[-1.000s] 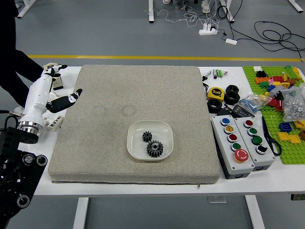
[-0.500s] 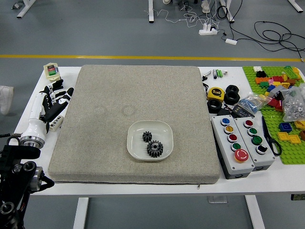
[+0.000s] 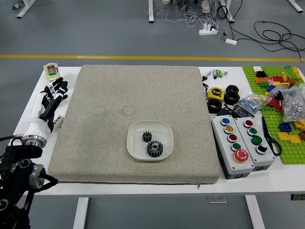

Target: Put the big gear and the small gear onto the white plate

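My left hand (image 3: 59, 90) is over the table's left edge strip, beside the grey mat, its black fingers relaxed and holding nothing. The white plate (image 3: 167, 138) lies on the mat, a little right of its middle and toward the near side. Inside it are both dark gears: the small gear (image 3: 147, 136) at the upper left and the big gear (image 3: 155, 149) below and to its right. The hand is well away from the plate. My right hand is out of view.
A grey mat (image 3: 105, 105) covers the table's middle. On the right stand button boxes (image 3: 231, 143), a yellow tape measure (image 3: 216, 93), black rolls, scissors and a green board (image 3: 290, 155) with bricks and bags. A small container (image 3: 52, 71) is at the far left corner.
My left hand has drawn back leftward from the mat's edge and its fingers have come closer together. The person at the far left has left the view. Plate and gears have not moved.
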